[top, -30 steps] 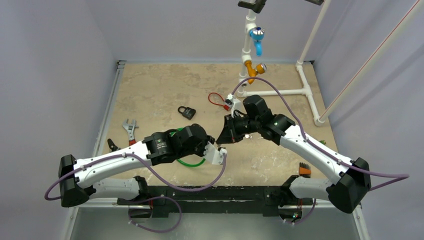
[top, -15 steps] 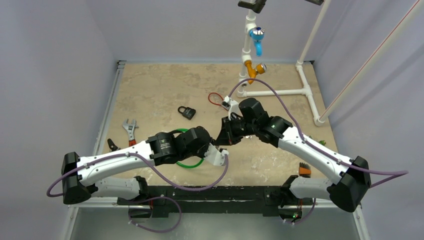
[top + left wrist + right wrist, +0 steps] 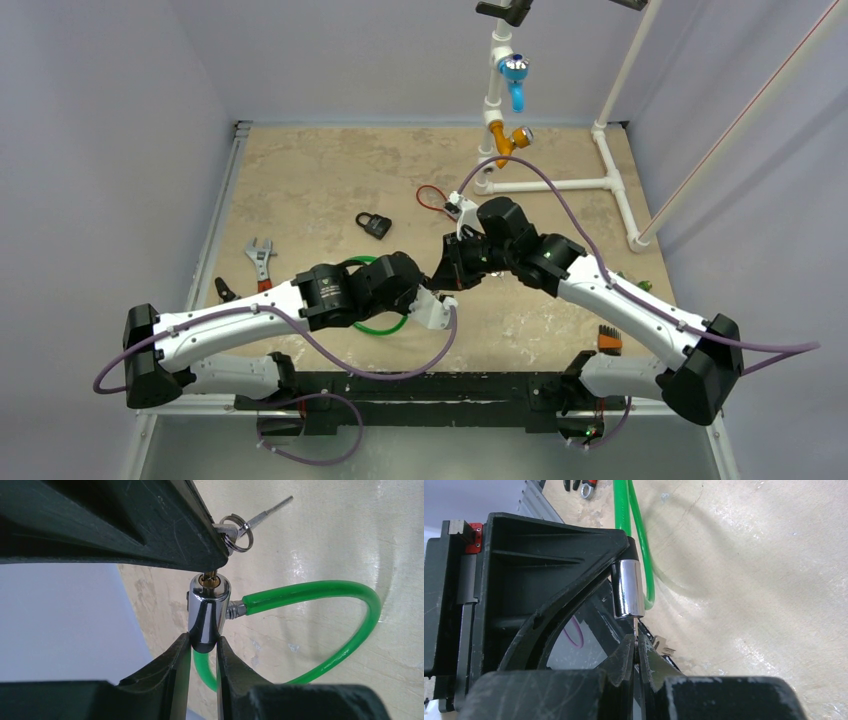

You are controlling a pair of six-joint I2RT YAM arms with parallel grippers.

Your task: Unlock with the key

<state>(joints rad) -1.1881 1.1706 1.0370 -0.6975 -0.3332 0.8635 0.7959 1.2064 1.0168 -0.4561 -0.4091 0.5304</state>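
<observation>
My left gripper (image 3: 202,642) is shut on the chrome lock cylinder (image 3: 207,610) of the green cable loop (image 3: 350,587) and holds it above the table. My right gripper (image 3: 636,645) is shut on the small silver key (image 3: 635,625), whose blade tip meets the brass keyhole at the end of the cylinder (image 3: 628,587). A ring with a second silver key (image 3: 240,530) hangs beside the right gripper's finger. In the top view the two grippers meet at the table's middle, left (image 3: 437,303) and right (image 3: 447,280), with the green loop (image 3: 375,328) under the left wrist.
A black padlock (image 3: 373,225) and a red cable lock (image 3: 435,200) lie further back. A wrench (image 3: 261,258) lies at the left edge. A white pipe frame (image 3: 560,185) with valves stands at the back right. An orange brush (image 3: 609,340) lies near the right base.
The right gripper has moved only slightly left, and the key is at the cylinder's end. The left arm shifted slightly right. Little moved in the last half second.
</observation>
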